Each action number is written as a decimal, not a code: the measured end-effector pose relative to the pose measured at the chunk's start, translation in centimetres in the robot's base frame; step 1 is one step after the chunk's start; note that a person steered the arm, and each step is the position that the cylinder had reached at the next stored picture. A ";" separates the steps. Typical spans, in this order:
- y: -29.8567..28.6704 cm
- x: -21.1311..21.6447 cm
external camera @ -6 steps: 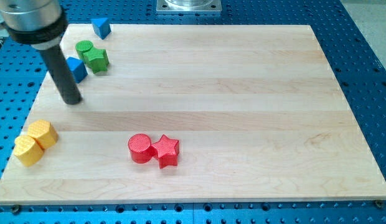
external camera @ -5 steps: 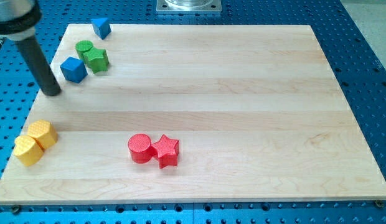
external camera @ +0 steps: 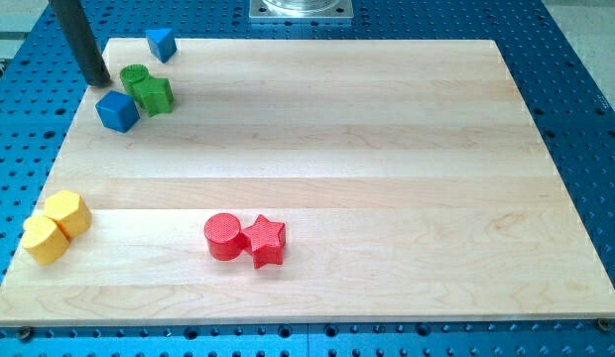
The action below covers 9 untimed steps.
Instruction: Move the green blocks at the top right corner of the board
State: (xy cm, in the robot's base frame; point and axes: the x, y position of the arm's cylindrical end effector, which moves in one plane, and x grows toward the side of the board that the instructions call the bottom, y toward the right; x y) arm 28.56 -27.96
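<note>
- Nearest the view's bottom: red cylinder (external camera: 223, 236) and red star (external camera: 265, 240), touching side by side, left of centre on the board (external camera: 387, 149).
- Bottom left: two yellow blocks touching. The lower one, yellow block (external camera: 44, 239), sits right at the board's left edge; the yellow hexagonal block (external camera: 68, 213) is just up and right of it.
- Middle and right of the board: bare wood.
- Top left cluster: blue cube (external camera: 117, 109) lowest, just down-left of the greens, touching or near touching, can't tell which.
- Task items: green cylinder (external camera: 134, 76) and green star (external camera: 153, 94) are pressed together at the view's top left, star down-right of the cylinder. Well apart from the top right corner.
- Second blue block (external camera: 161, 43), shape unclear, sits near the top edge, above the greens and apart from them.
- My tip (external camera: 96, 80) is at the board's left edge, just left of the green cylinder, close but a small gap shows. Rod runs up out of frame.
- Claw: none on this rig, so no open or closed state to report.
- The counter (external camera: 575, 79) under the board is blue perforated plate.
</note>
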 end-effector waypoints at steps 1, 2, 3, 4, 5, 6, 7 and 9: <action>3.8 3.0; 7.7 5.7; 12.6 7.5; 18.7 7.5; 17.0 7.5; 12.7 7.1; 14.2 4.2; 26.6 1.7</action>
State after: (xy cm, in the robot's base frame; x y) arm 30.22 -1.39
